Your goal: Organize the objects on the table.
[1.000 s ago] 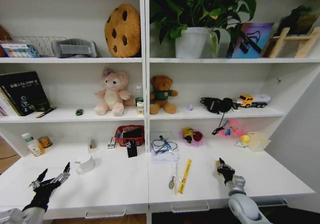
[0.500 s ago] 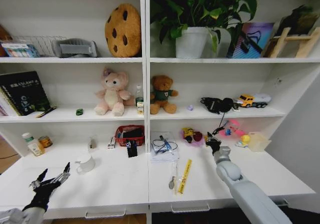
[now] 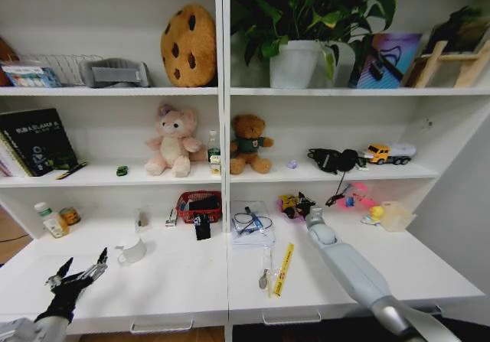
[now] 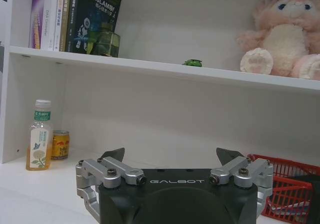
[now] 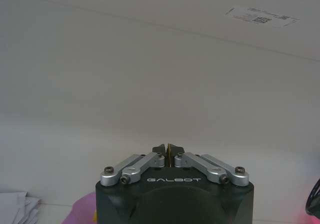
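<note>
Right gripper (image 3: 305,204) extended to centre frame at the back of the table (image 3: 429,269), beside the yellow toy (image 3: 288,203) on a pink dish; fingers pressed together on a thin yellowish sliver, identity unclear. Left gripper (image 3: 79,269) parked at lower left, fingers spread apart. White mug (image 3: 132,249) left of centre; yellow ruler (image 3: 283,268) and a spoon (image 3: 263,277) side by side near the front edge.

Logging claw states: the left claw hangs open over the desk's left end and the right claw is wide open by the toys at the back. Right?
Not quite. The right claw is shut, as the right wrist view shows. The left claw is open over the desk, as you said.
</note>
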You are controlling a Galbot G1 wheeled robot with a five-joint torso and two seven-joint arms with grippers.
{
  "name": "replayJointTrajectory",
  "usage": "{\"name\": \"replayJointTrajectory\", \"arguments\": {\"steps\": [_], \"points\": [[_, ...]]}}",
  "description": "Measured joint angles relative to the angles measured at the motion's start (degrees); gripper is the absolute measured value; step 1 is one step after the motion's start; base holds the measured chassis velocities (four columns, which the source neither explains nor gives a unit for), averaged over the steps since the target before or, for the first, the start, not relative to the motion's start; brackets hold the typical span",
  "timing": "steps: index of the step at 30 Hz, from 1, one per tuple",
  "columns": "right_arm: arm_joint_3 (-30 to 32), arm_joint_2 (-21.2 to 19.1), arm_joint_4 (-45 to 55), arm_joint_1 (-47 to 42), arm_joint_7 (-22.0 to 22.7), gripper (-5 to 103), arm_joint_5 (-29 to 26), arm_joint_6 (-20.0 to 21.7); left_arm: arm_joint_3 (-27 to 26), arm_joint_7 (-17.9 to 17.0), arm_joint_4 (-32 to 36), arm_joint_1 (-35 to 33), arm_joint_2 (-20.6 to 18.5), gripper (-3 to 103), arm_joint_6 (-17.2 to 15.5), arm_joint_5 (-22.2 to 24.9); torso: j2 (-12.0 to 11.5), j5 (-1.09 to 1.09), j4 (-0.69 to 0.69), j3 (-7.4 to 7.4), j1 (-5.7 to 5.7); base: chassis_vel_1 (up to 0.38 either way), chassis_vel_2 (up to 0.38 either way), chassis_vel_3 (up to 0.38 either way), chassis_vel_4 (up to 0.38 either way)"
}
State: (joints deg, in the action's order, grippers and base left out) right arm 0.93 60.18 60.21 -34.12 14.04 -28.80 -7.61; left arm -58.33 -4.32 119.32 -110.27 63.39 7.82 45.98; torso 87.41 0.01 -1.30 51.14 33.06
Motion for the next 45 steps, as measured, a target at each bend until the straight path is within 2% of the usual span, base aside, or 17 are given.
{"name": "replayJointTrajectory", "arguments": {"steps": [1, 2, 3, 9, 11, 13, 15, 16, 18, 22, 32, 34, 35, 37, 38, 41, 45], "points": [[0.27, -0.60, 0.39, -0.25, 0.32, 21, -0.02, -0.30, 0.00, 0.00, 0.00, 0.00, 0.00, 100, 0.00, 0.00, 0.00, -0.01, 0.00, -0.01, 0.00, 0.000, 0.000, 0.000, 0.000], [0.45, -0.94, 1.11, -0.56, 0.38, 27, -0.05, -0.30, 0.00, 0.00, 0.00, 0.00, 0.00, 100, 0.00, 0.00, 0.00, -0.01, -0.01, -0.01, 0.00, 0.000, 0.000, 0.000, 0.000], [0.45, -0.94, 1.11, -0.56, 0.38, 27, -0.05, -0.30, 0.00, 0.00, 0.00, 0.00, 0.00, 100, 0.00, 0.00, 0.00, -0.01, -0.01, -0.01, 0.00, 0.000, 0.000, 0.000, 0.000], [2.76, -3.39, 10.17, -5.55, 1.39, 54, -0.54, 0.91, 0.00, 0.00, 0.00, 0.00, 0.00, 100, 0.00, 0.00, 0.00, 0.00, 0.01, -0.01, 0.00, 0.000, 0.000, 0.000, 0.000], [4.11, -4.17, 13.72, -8.23, 1.73, 59, -0.68, 1.42, 0.00, 0.00, 0.00, 0.00, 0.00, 100, 0.00, 0.00, 0.01, -0.03, 0.01, -0.01, -0.01, 0.000, 0.000, 0.000, 0.000], [4.67, -4.47, 15.17, -9.50, 1.84, 59, -0.73, 1.65, 0.00, 0.00, 0.00, 0.00, 0.00, 100, 0.00, 0.00, 0.01, -0.02, 0.01, -0.01, -0.01, 0.000, 0.000, 0.000, 0.000], [10.47, -6.82, 25.21, -20.02, 2.20, 75, -0.49, 2.77, 0.00, 0.00, 0.00, -0.01, 0.00, 100, 0.00, 0.00, 0.01, 0.00, -0.02, -0.01, -0.01, 0.000, 0.000, 0.000, 0.000], [10.47, -6.82, 25.21, -20.02, 2.20, 75, -0.49, 2.77, 0.00, 0.00, 0.00, -0.01, 0.00, 100, 0.00, 0.00, 0.01, 0.00, -0.02, -0.01, -0.01, 0.000, 0.000, 0.000, 0.000], [14.63, -8.13, 31.77, -26.76, 2.25, 86, -0.16, 2.88, 0.00, -0.01, 0.00, 0.00, 0.00, 100, 0.00, 0.00, 0.02, -0.01, -0.04, -0.02, -0.02, 0.000, 0.000, 0.000, 0.000], [19.71, -8.98, 39.52, -35.71, 2.37, 96, 0.05, 2.29, 0.00, -0.01, 0.00, 0.00, 0.00, 100, 0.00, 0.00, 0.02, 0.00, -0.01, -0.02, -0.02, 0.000, 0.000, 0.000, 0.000], [31.33, -8.17, 52.41, -54.37, 1.23, 100, 1.17, -0.33, -0.01, 0.00, 0.00, 0.00, 0.00, 100, 0.01, 0.00, 0.02, -0.02, 0.01, -0.02, -0.02, 0.000, 0.000, 0.000, 0.000], [35.10, -8.16, 54.52, -60.74, -1.11, 100, 2.60, -3.77, 0.00, -0.01, 0.00, 0.00, 0.00, 100, 0.00, 0.00, 0.02, 0.01, -0.01, -0.02, -0.02, 0.000, 0.000, 0.000, 0.000], [35.10, -8.16, 54.52, -60.74, -1.11, 100, 2.60, -3.77, 0.00, -0.01, 0.00, 0.00, 0.00, 100, 0.00, 0.00, 0.02, 0.01, -0.01, -0.02, -0.02, 0.000, 0.000, 0.000, 0.000], [38.44, -8.51, 54.66, -65.07, -4.59, 100, 2.60, -7.74, 0.00, -0.01, 0.00, 0.00, 0.00, 100, 0.01, 0.00, 0.02, 0.00, -0.02, -0.02, -0.02, 0.000, 0.000, 0.000, 0.000], [38.44, -8.51, 54.66, -65.07, -4.59, 100, 2.60, -7.74, 0.00, -0.01, 0.00, 0.00, 0.00, 100, 0.01, 0.00, 0.02, 0.00, -0.02, -0.02, -0.02, 0.000, 0.000, 0.000, 0.000], [40.92, -9.49, 52.48, -67.55, -9.66, 100, 1.79, -12.45, 0.00, 0.00, -0.01, 0.00, 0.00, 100, 0.00, 0.00, 0.02, -0.01, -0.01, -0.01, -0.02, 0.000, 0.000, 0.000, 0.000], [41.11, -10.04, 49.71, -66.84, -12.35, 100, 2.48, -15.08, 0.00, 0.00, 0.00, 0.00, 0.00, 100, 0.00, 0.00, 0.01, 0.00, -0.01, -0.01, 0.00, 0.000, 0.000, 0.000, 0.000]]}}
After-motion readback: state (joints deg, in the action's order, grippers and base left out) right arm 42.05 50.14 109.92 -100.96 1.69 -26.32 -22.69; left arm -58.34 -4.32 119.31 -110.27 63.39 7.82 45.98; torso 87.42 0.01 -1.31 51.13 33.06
